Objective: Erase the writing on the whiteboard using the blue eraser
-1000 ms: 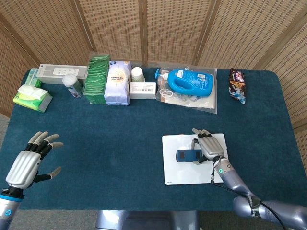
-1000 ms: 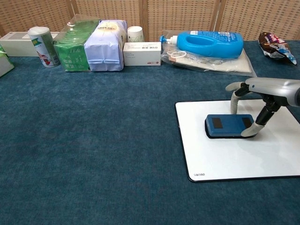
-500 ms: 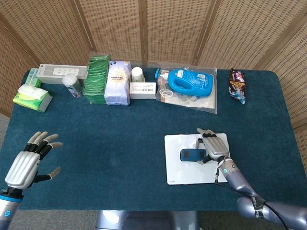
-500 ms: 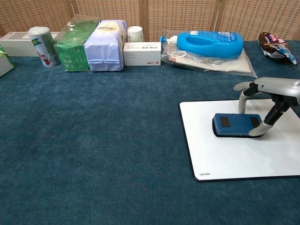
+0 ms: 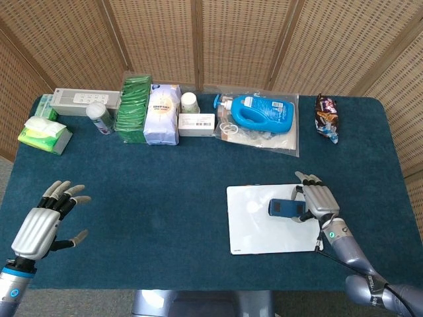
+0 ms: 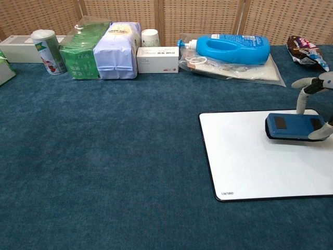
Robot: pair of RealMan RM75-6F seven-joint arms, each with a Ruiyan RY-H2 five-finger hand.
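The blue eraser (image 5: 285, 207) is held just above the whiteboard (image 5: 254, 228), toward the board's far right part, and the right hand (image 5: 317, 203) grips it from the right end, fingers curled over the top and thumb at the near side. It looks like a light, rigid plastic block with a soft felt underside, so it should slide readily under modest downward pressure; the sensible hold is across its short sides, as now, low enough to keep the pad flat. The whiteboard looks thin, stiff and smooth, and as a loose sheet on the carpeted bench (image 5: 158, 178) it may creep along with the strokes unless the pressure is kept straight down. No writing is visible on the white surface in either view, though faint marks under the eraser or hand would be hidden. The head view shows the whole right hand and wrist over the eraser and also the left hand (image 5: 45, 221), which holds nothing, its fingers spread, hovering by the near left corner of the bench, well apart from the board. The chest view cuts off most of the right hand at the frame edge and misses the left hand, but it shows the eraser's side profile, its two dark patches on top and a small mark at the board's near left corner.
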